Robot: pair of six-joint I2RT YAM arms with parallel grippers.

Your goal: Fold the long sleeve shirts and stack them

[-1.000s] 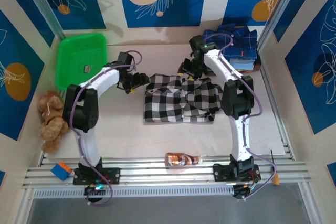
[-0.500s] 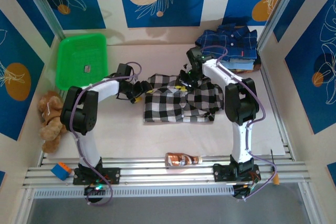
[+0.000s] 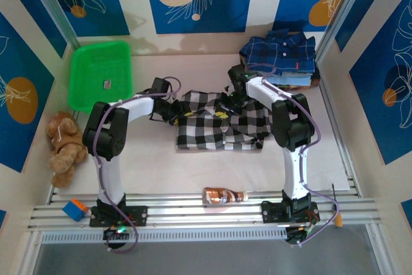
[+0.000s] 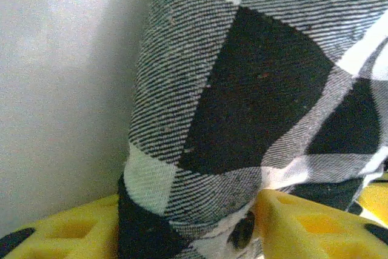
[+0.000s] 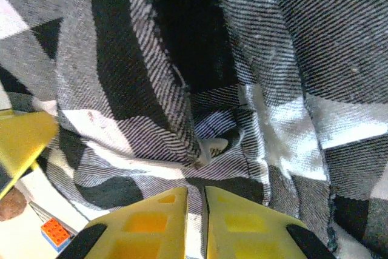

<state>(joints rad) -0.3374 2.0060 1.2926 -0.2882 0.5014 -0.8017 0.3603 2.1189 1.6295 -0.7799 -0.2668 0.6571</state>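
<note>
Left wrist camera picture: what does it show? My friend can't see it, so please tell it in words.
Very close up, a bunched fold of the black-and-white checked shirt lies between the two yellow fingers of the left gripper at the bottom edge. The pale table shows to the left of the cloth.

checked shirt [image 3: 219, 130] lies crumpled mid-table; folded shirts [image 3: 283, 49] stacked far-right.

We look down from high behind the 6 o'clock edge of the table [image 3: 161, 165], taking in its whole top. Our two wrist views sit hard against the checked shirt [image 3: 219, 127], near enough to read its weave. All three views share that shirt, central overhead.
</note>
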